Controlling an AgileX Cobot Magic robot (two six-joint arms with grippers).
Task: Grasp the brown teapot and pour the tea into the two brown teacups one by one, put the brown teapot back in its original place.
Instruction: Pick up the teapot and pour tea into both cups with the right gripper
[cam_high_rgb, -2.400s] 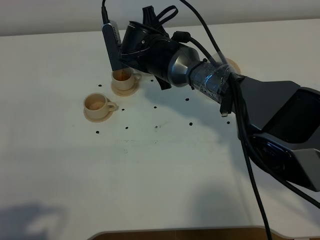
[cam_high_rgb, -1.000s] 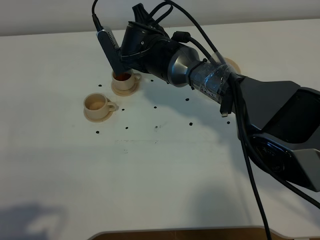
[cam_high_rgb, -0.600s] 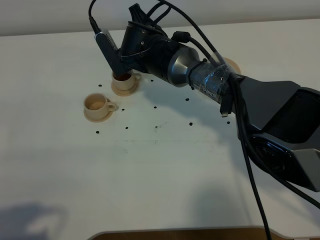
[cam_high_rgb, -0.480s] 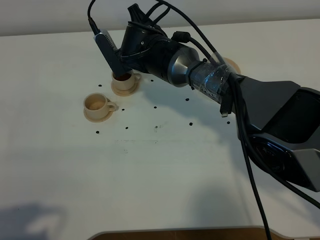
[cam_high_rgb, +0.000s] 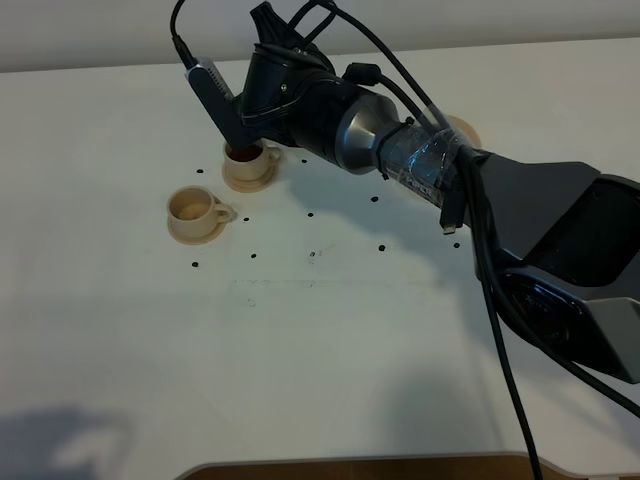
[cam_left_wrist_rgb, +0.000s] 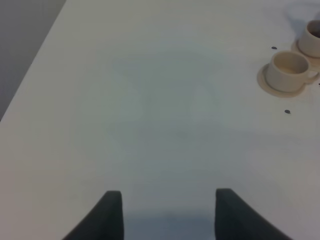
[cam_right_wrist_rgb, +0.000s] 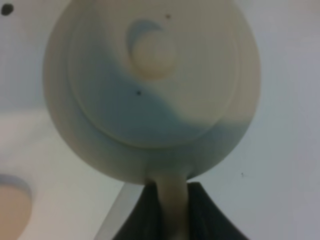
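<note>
The right gripper (cam_right_wrist_rgb: 172, 212) has its jaws pinched tight on the loop handle of the brown teapot (cam_right_wrist_rgb: 150, 110), holding it up by the far teacup (cam_high_rgb: 250, 158), which has dark tea in it; the arm hides the pot from the high camera; in the wrist view its knobbed lid faces the lens, handle nearest the jaws, so its handle-to-spout line runs straight away from the gripper, spout unseen; the near teacup (cam_high_rgb: 198, 208) looks pale inside; the left gripper (cam_left_wrist_rgb: 167, 215) hangs open and empty over the white table (cam_left_wrist_rgb: 150, 100).
</note>
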